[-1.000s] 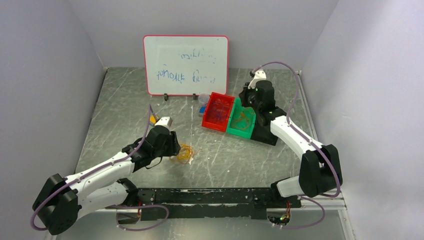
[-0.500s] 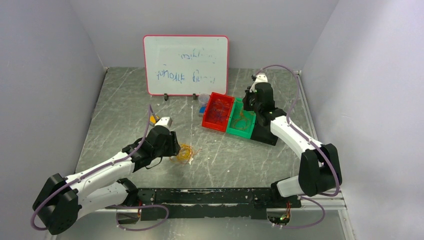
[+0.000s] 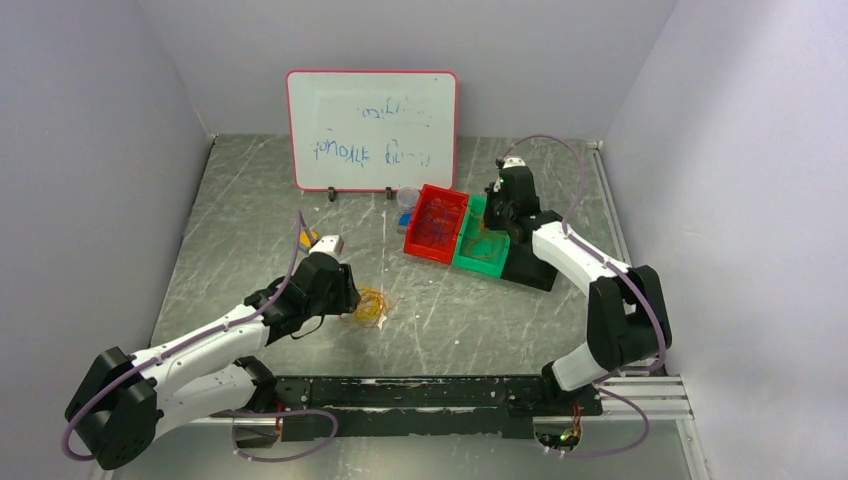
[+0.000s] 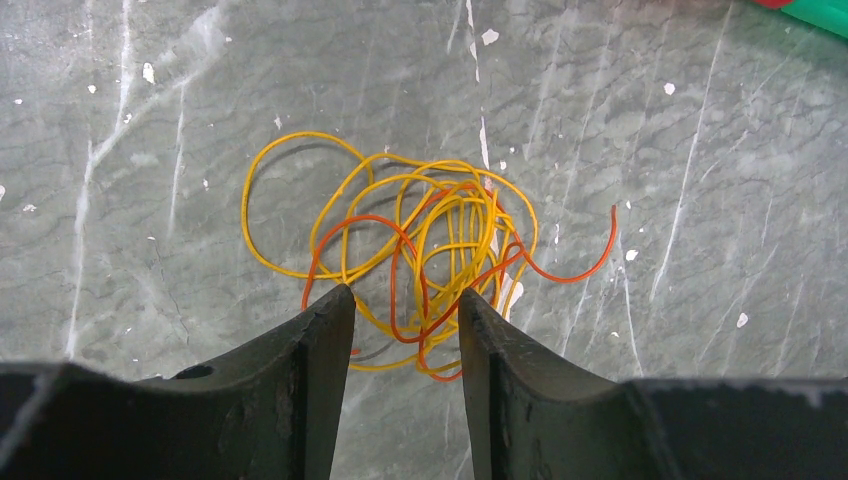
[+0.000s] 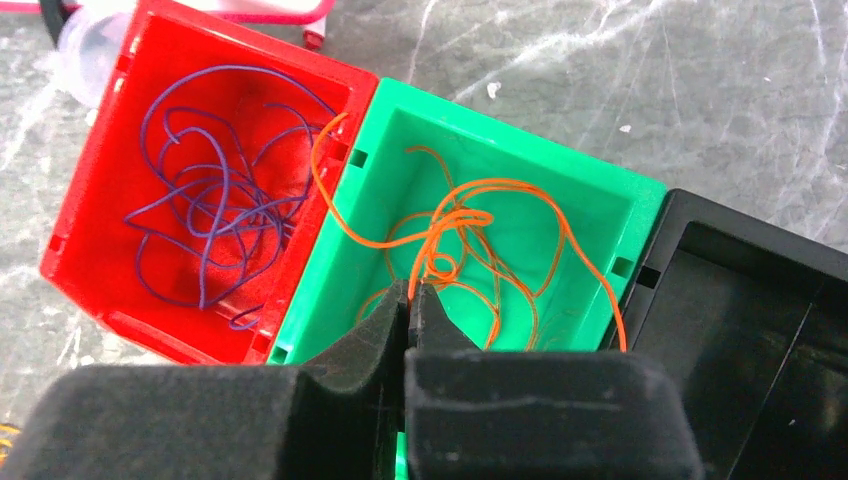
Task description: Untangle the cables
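A small tangle of yellow and orange cables (image 4: 430, 250) lies on the grey table; it also shows in the top view (image 3: 371, 306). My left gripper (image 4: 402, 300) is open, low over the tangle's near edge, with strands lying between its fingers. My right gripper (image 5: 411, 290) is shut on an orange cable (image 5: 470, 225) that loops inside the green bin (image 5: 600, 205). In the top view the right gripper (image 3: 497, 215) hangs over the green bin (image 3: 470, 262). Purple cables (image 5: 210, 190) lie in the red bin (image 5: 90, 200).
An open black bin (image 5: 760, 330) stands right of the green bin. A whiteboard (image 3: 371, 128) stands at the back. A clear cup (image 3: 407, 197) sits left of the red bin (image 3: 422, 250). A small yellow-and-white object (image 3: 320, 241) lies left of the tangle.
My right gripper has moved down toward the green bin, its wrist swinging in over it. The left arm and the tangle have stayed in place.
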Available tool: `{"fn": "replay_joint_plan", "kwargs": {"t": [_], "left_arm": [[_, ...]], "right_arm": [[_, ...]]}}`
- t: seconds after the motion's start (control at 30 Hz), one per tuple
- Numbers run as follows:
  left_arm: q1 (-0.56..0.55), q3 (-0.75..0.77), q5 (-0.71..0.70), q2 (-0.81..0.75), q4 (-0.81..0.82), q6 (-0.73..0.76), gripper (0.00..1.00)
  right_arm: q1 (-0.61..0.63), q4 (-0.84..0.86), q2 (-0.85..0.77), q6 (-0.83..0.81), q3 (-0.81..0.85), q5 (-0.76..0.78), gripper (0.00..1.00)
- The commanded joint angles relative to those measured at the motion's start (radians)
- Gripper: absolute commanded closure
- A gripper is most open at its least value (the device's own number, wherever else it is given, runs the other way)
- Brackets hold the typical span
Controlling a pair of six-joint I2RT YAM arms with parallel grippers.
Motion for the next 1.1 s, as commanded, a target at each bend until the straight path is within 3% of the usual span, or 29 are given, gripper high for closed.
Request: {"fn": "replay_joint_plan", "kwargs": {"t": [0.0,0.3,0.6,0.93,1.07], "left_arm": [[-0.002,-0.008,0.013,-0.010,0.002,-0.006,0.53],[-0.003,-0.006,0.018,0.007,0.012,-0.005,0.53],[-0.002,-0.002,0.020,0.019,0.016,-0.003,0.53],[-0.003,0.004,0.021,0.034,0.020,-0.001,0.54],[-0.003,0.013,0.011,0.031,0.006,-0.002,0.54]], "right_arm": [[-0.007,-0.073,0.031,0.001,0.071,0.043,1.00],[-0.007,-0.145,0.044,-0.022,0.099,0.209,1.00],[-0.005,-0.202,0.071,-0.038,0.154,0.185,1.00],[0.004,-0.109,0.111,-0.011,0.144,-0.129,1.00],[0.005,-0.079,0.130,0.018,0.138,-0.163,1.00]]}}
